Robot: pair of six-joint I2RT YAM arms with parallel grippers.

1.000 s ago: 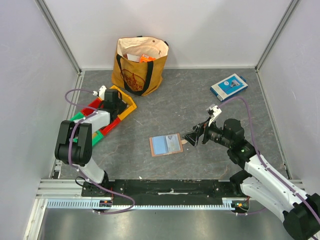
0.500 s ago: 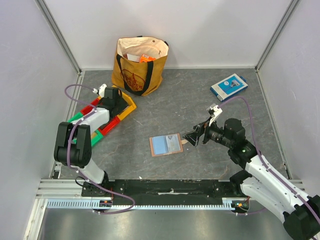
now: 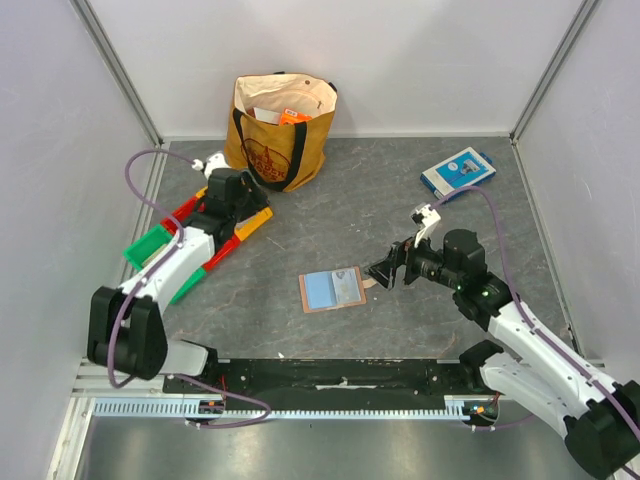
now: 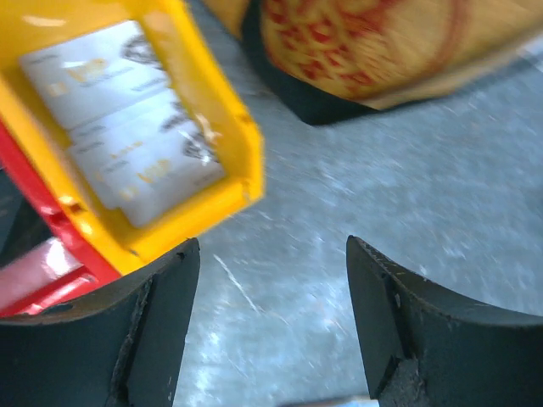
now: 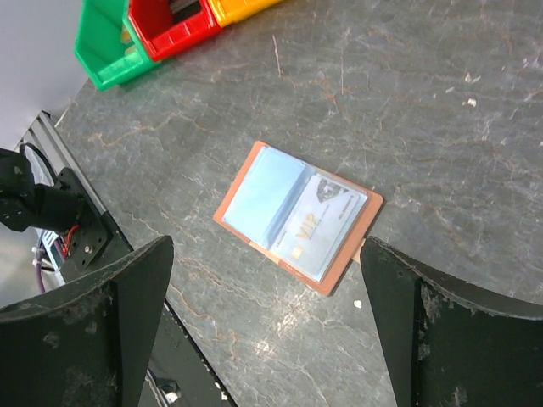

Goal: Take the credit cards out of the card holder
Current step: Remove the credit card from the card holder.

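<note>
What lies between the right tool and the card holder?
Only bare grey table; the top external view shows that short stretch between the open right tool and the card holder.

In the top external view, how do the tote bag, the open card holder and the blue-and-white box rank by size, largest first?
1. tote bag, clearly largest.
2. blue-and-white box and card holder: they look about alike, so no ranking between them.

Gold letters "VIP" stand on the card [image 5: 327, 222] tucked in the 3 o'clock half of the open card holder [image 5: 259, 199]. The cards [image 4: 127, 127] lying in the yellow bin [image 4: 235, 127] carry gold print too blurred to read.
</note>
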